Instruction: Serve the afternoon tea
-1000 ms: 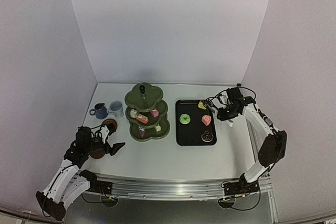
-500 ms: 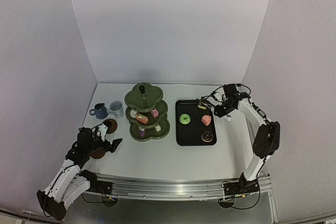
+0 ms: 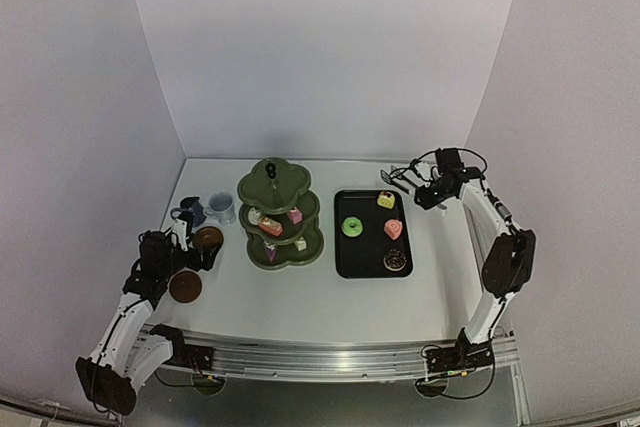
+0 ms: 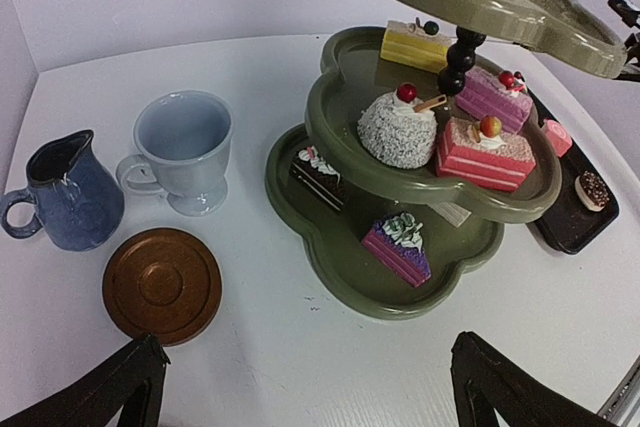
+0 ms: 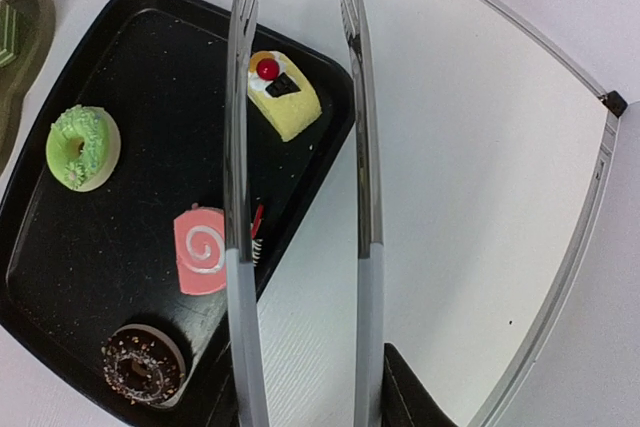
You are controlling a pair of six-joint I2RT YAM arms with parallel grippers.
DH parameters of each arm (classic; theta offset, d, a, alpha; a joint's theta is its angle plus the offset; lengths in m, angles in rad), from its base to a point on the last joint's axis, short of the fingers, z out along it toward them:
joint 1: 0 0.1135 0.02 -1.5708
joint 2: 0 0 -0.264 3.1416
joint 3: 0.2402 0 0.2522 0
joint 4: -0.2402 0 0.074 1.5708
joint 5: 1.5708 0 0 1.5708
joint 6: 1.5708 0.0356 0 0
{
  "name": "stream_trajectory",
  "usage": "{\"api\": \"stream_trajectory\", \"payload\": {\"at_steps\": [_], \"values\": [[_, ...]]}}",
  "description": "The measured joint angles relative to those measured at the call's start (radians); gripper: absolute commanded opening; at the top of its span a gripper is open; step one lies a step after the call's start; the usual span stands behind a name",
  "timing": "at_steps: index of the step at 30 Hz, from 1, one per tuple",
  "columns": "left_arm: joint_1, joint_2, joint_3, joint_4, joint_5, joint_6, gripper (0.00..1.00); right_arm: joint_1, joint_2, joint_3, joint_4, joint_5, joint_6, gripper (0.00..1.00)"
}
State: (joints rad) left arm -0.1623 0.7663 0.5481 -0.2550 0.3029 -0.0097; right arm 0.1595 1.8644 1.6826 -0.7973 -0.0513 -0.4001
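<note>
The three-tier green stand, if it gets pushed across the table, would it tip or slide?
Probably slides rather than tips: the stand rests its broad bottom tier flat on the table. A push high up looks riskier, since one slim post carries the tiers. The loose cakes might shift.

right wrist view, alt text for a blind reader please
Metal tongs reach up the middle of the frame, arms apart with nothing between them, over the edge of a black tray on a white table. On the tray lie a yellow cake with a cherry, a green doughnut, a pink swirl roll and a chocolate doughnut.
</note>
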Motion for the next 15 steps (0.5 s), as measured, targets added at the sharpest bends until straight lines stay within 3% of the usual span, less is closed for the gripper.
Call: {"api": "stream_trajectory", "payload": {"at_steps": [15], "values": [[0.001, 0.026, 0.002, 0.006, 0.034, 0.001, 0.99, -0.016, 0.062, -0.037, -0.001, -0.020, -0.031, 0.39]]}}
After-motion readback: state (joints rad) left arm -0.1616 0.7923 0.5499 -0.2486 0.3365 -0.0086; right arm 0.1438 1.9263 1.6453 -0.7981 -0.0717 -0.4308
